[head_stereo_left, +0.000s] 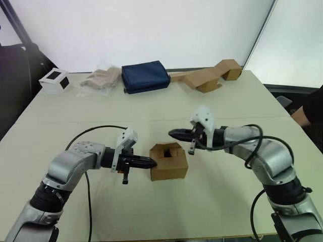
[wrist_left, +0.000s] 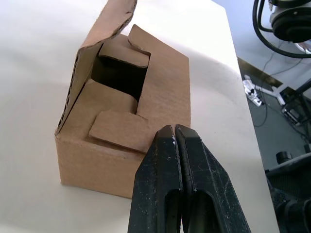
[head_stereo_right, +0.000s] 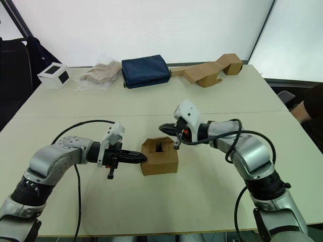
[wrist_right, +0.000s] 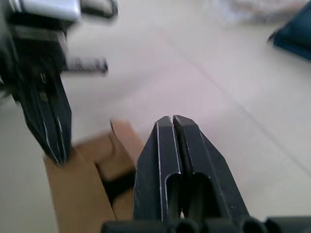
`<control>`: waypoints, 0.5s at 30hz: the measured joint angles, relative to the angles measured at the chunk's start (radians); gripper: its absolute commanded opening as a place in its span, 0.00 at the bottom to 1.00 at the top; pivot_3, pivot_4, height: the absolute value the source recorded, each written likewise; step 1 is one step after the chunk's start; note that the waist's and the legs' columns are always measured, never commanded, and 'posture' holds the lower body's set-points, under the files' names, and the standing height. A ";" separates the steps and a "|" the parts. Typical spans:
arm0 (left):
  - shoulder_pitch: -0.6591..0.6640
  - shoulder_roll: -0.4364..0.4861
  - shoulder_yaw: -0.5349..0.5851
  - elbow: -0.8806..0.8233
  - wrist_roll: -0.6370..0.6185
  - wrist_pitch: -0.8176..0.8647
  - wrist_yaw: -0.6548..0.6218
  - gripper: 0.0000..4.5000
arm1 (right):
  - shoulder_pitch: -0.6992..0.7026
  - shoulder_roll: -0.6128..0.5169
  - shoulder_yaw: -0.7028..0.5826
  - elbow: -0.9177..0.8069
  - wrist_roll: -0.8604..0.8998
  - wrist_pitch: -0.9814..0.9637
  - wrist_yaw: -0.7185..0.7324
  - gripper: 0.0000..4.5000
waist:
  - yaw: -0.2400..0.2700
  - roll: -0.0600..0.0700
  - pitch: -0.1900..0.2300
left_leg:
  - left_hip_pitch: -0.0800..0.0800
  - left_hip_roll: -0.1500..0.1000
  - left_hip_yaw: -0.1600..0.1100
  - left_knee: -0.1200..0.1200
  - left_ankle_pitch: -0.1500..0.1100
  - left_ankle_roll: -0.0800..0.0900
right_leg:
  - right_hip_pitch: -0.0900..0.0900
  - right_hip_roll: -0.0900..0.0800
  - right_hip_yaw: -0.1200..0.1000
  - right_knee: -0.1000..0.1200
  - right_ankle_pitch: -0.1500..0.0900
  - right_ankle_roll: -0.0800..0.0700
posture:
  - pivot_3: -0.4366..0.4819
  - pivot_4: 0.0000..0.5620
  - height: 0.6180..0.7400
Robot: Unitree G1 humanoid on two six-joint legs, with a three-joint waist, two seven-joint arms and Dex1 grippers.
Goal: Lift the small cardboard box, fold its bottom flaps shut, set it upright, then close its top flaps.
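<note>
Both arms reach inward toward the small cardboard box (head_stereo_left: 169, 161), elbows bent outward. The left gripper (head_stereo_left: 151, 162) points level at the box's left side, its fingers pressed together, tips at the box's upper left edge. The right gripper (head_stereo_left: 172, 133) hangs just above the box's far edge, fingers likewise pressed together, pointing left.

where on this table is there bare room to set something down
The widest free patch is the middle band of the table, between the small cardboard box and the back row: white cube, plastic bag, navy pouch, larger cardboard piece. Around the box it is crowded by the left gripper and right gripper.
</note>
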 measured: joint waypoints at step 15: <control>-0.073 -0.014 0.082 0.054 -0.077 0.058 0.042 0.01 | 0.057 -0.002 0.041 -0.046 -0.025 0.002 0.047 0.00 | 0.002 0.000 0.000 | 0.000 0.000 0.000 0.000 0.000 0.000 | 0.000 0.000 0.000 0.000 0.000 0.000 | 0.48 0.27 1.00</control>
